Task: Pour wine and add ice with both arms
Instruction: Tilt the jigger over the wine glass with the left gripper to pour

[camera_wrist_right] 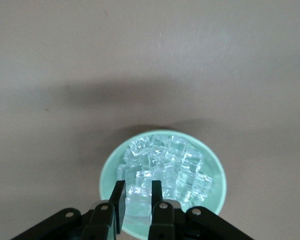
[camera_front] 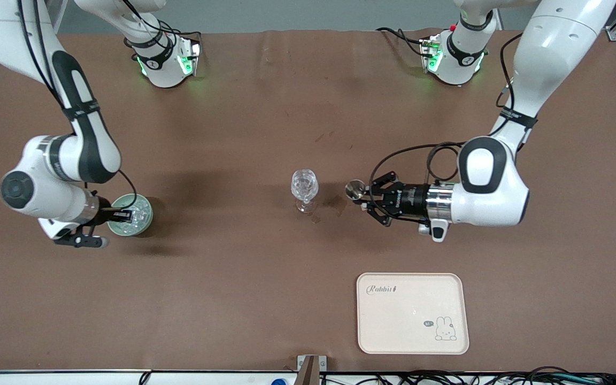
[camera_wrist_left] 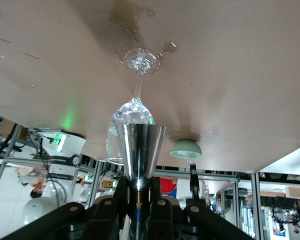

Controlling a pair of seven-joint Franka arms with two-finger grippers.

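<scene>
A clear stemmed glass (camera_front: 304, 190) stands upright mid-table; it also shows in the left wrist view (camera_wrist_left: 134, 107). My left gripper (camera_front: 364, 195) is level beside it toward the left arm's end, shut on a small silver cone-shaped cup (camera_front: 354, 190) whose mouth faces the glass (camera_wrist_left: 140, 147). A pale green bowl (camera_front: 145, 206) heaped with ice (camera_wrist_right: 175, 167) sits toward the right arm's end. My right gripper (camera_front: 124, 215) is raised above the bowl (camera_wrist_right: 212, 165), its jaws (camera_wrist_right: 138, 192) closed on one ice cube (camera_wrist_right: 139, 205).
A cream tray (camera_front: 412, 313) with a rabbit print lies nearer the front camera, toward the left arm's end. Wet stains (camera_front: 335, 204) mark the brown table beside the glass foot. Both arm bases stand along the table's back edge.
</scene>
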